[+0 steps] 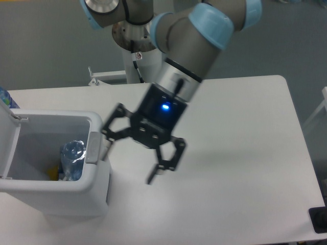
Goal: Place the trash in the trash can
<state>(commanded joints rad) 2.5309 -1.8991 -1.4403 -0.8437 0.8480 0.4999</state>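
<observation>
Trash can: white boxy bin at table's near-left corner; lid hinged open on far-left side; grey latch on right rim.
Bottle: crushed clear plastic, inside bin against right wall; long axis approx. upright, one end toward bin floor, other toward rim; label not readable.
Other contents: yellow scrap at bin floor beside bottle; tissue cannot be told apart.
Gripper: black two-finger pincer, spread wide, nothing held; above bare table, just right of bin; bottle lies left of it, apart, bin wall between; blue LED lit; no writing legible.
Arm: grey w/ light-blue joints, reaching from far edge.
</observation>
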